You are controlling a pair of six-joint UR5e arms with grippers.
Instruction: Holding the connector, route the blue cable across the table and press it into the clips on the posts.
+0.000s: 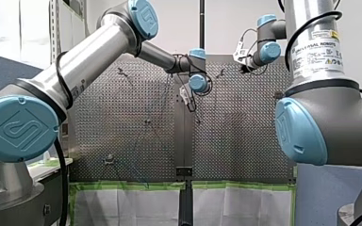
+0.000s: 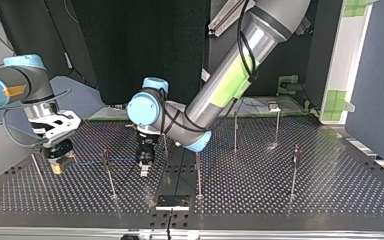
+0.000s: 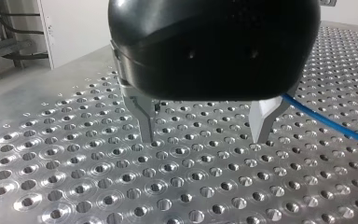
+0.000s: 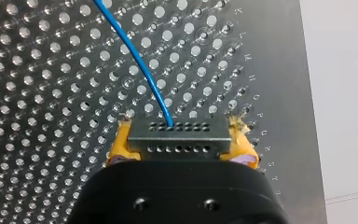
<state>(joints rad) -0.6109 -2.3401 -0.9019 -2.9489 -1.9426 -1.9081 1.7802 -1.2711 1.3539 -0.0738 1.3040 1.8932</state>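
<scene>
My right gripper (image 4: 179, 142) is shut on a grey connector (image 4: 177, 130), its yellow pads (image 4: 119, 147) pressing on both ends. The blue cable (image 4: 135, 60) leaves the connector and curves away over the perforated table. In the top view, my right gripper (image 2: 56, 166) hangs low at the left, and the cable (image 2: 87, 162) runs from it past a clip post (image 2: 107, 170) towards my left gripper (image 2: 144, 169). My left gripper (image 3: 205, 137) stands open just above the plate with nothing between its metal fingers (image 3: 144, 123). The cable (image 3: 326, 122) lies beside it.
More thin posts stand on the table in the top view: one near the middle (image 2: 198, 175), two at the back (image 2: 235, 131) (image 2: 277, 125) and one to the right (image 2: 295, 170). A dark plate (image 2: 172, 201) sits at the near edge.
</scene>
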